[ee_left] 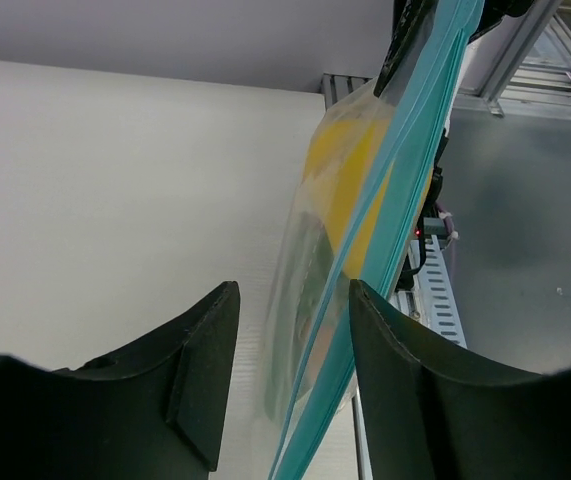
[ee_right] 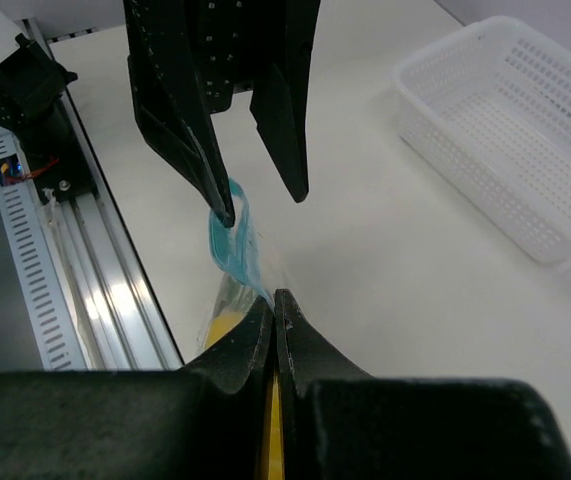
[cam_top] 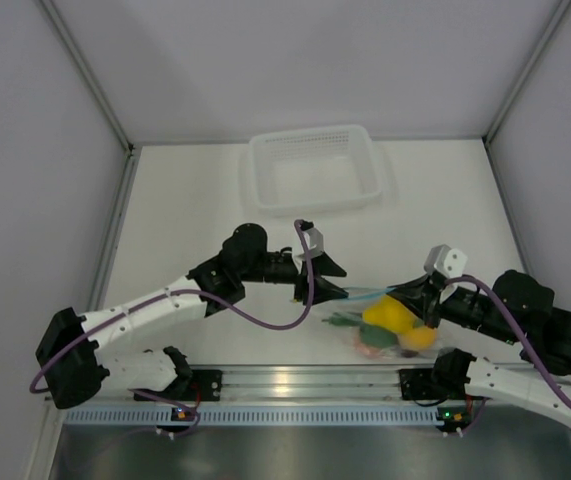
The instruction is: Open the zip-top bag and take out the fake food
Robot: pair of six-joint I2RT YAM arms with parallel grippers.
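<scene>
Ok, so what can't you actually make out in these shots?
- Top view: how many pieces of fake food there are; they overlap inside the zip-top bag, partly under the right hand.
- Left wrist view: whether the zip strip is open; it runs edge-on and the frame cuts it off.
- Right wrist view: most of the bag, hidden below the shut right hand.

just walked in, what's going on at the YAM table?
The right tool is shut on the blue zip strip of the zip-top bag, holding that end. The left tool is open, its fingers either side of the strip, not yet closed on it. The fake food is inside the bag.
</scene>
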